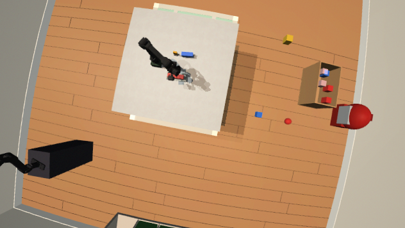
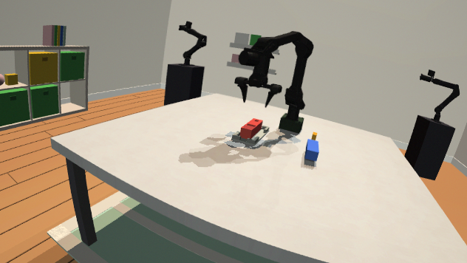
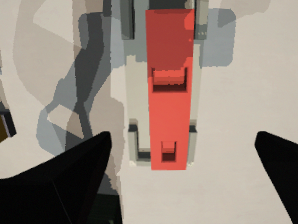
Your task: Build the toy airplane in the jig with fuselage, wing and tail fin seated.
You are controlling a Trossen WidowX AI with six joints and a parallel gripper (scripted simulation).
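Note:
The red fuselage (image 1: 180,77) (image 2: 251,129) (image 3: 170,115) lies lengthwise in the grey jig (image 2: 241,139) (image 3: 135,90), between its posts. It looks about level; whether it is fully down is hard to tell. Its two top sockets face up and are empty. In the wrist view its tail end is nearer the right post. My gripper (image 2: 255,103) (image 3: 184,139) is wide open and empty above the fuselage, its fingers on either side in the wrist view. The blue wing (image 1: 187,54) (image 2: 312,149) and the small orange tail fin (image 1: 175,52) (image 2: 314,135) are on the table, apart from the jig.
The pale table (image 1: 141,96) (image 2: 185,207) holds the arm's dark base (image 2: 291,123) close behind the jig. In the exterior view, the wing and fin are to the right of the jig, with the fin behind the wing. Shadows fall around the jig.

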